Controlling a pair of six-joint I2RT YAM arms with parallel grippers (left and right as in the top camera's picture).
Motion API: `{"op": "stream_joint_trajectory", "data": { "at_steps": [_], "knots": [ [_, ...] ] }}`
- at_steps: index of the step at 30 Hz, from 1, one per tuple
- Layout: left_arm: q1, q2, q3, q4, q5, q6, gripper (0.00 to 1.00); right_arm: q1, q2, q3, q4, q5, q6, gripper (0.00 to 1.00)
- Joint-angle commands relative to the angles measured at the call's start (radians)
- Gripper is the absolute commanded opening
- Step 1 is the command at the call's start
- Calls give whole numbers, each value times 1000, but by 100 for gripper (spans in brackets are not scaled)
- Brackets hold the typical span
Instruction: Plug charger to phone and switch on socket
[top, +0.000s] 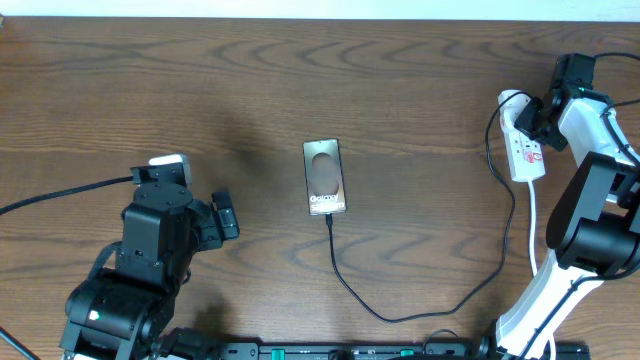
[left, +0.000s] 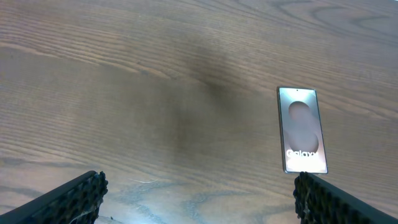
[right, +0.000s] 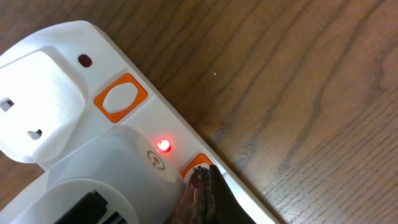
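Observation:
The bronze phone (top: 325, 177) lies flat mid-table, and the left wrist view shows it at the right (left: 302, 129). The thin black charger (top: 345, 285) meets the phone's near edge and loops right toward the white socket (top: 526, 152). My left gripper (top: 228, 214) hovers left of the phone, open and holding nothing (left: 199, 183). My right gripper (top: 528, 120) is over the socket's far end. In the right wrist view its shut tips (right: 205, 179) touch an orange switch (right: 198, 163) on the socket (right: 74, 74), beside a lit red light (right: 164, 146).
A second orange switch (right: 120, 98) sits further along the strip. A white adapter body (right: 93, 180) is plugged in beside the lit light. The socket's white cord (top: 533, 225) runs toward the near edge past the right arm's base (top: 590, 240).

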Motion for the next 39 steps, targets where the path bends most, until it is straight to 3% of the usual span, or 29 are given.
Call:
{"op": "stream_joint_trajectory", "data": {
  "at_steps": [1, 10, 21, 31, 39],
  "knots": [
    [5, 0, -3, 0, -17, 6, 98, 19, -50, -2, -21, -54, -21, 1],
    [5, 0, -3, 0, -17, 6, 98, -26, -429, -2, -36, 137, -23, 1],
    [5, 0, -3, 0, -17, 6, 98, -30, -764, -2, 51, 121, -23, 1],
    [5, 0, -3, 0, -16, 6, 98, -30, -956, -2, 171, -89, -23, 1],
    [5, 0, -3, 0, -17, 6, 98, -28, -1134, -2, 48, -218, -72, 1]
  ]
}}
